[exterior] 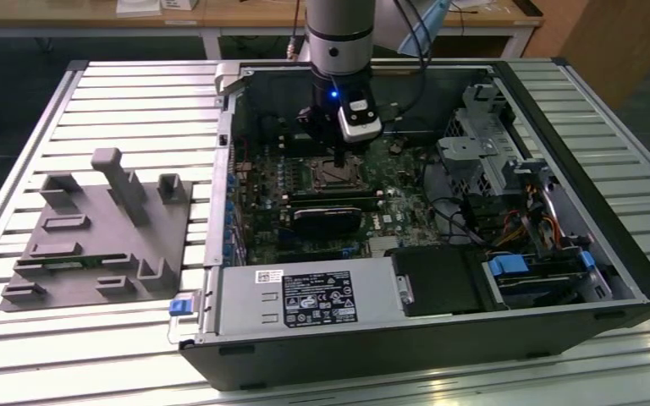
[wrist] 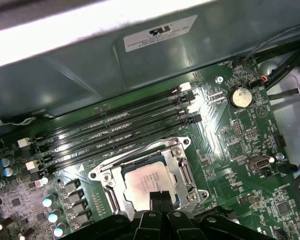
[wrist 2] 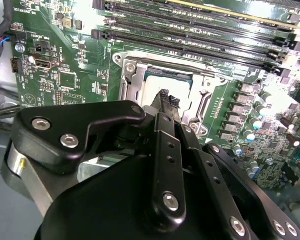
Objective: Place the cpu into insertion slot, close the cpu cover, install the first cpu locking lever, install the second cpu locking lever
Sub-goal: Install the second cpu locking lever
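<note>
Gripper (wrist: 160, 196) closed (empty), tips on cpu (wrist: 147, 181).

In the first wrist view the cpu (wrist: 149, 181) lies flat in the insertion slot (wrist: 106, 196), its pale top showing through the cpu cover (wrist: 182, 172). The claw (wrist: 160, 199), fingertips together, hangs over the chip's near edge; long black memory slots (wrist: 115, 131) run beside the socket

arm (exterior: 338, 34): silver-grey cylindrical segments, black joint band, blue indicator light, trailing dark cables. gripper (wrist 2: 166, 99): matte black linkage plates (rounded edges), silver screw heads, slim black fingers (wrist: 156, 200).
</note>
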Available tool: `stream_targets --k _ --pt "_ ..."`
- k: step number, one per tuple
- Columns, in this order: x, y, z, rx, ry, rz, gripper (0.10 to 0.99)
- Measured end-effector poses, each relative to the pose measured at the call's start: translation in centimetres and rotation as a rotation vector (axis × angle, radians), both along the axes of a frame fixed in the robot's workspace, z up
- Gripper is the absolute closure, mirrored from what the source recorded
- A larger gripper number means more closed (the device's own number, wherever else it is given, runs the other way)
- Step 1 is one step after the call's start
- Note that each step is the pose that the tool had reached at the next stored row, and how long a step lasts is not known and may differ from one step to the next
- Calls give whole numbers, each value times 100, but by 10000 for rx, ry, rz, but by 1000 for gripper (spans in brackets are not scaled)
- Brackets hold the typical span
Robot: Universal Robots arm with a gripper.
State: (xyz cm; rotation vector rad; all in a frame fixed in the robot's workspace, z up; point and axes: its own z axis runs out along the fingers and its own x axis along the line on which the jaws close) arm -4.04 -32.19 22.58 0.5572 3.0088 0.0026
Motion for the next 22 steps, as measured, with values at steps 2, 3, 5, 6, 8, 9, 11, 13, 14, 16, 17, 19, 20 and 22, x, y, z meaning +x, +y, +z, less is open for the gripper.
stream_targets --k 2,3,5,6,8,9,11,13,14,16,17,19,20,22 --pt "0 0 27 0 0 0 980" --pt "0 0 40 0 0 0 980" --pt "0 0 62 0 0 0 980" --pt "0 0 71 0 0 0 980" --pt "0 0 73 1 -1 0 980" --pt "0 0 73 2 -1 0 980" --pt "0 0 74 0 0 1 980" --pt "0 -10 75 -2 1 2 980" --pt "1 -20 74 -2 0 1 980" --pt "2 -49 75 -4 1 1 980" --pt "3 -68 74 -3 1 0 980" --pt "5 -106 74 -2 1 -1 980" --pt "6 -125 74 -3 2 -3 980" --pt "9 -164 74 -3 2 -4 980"
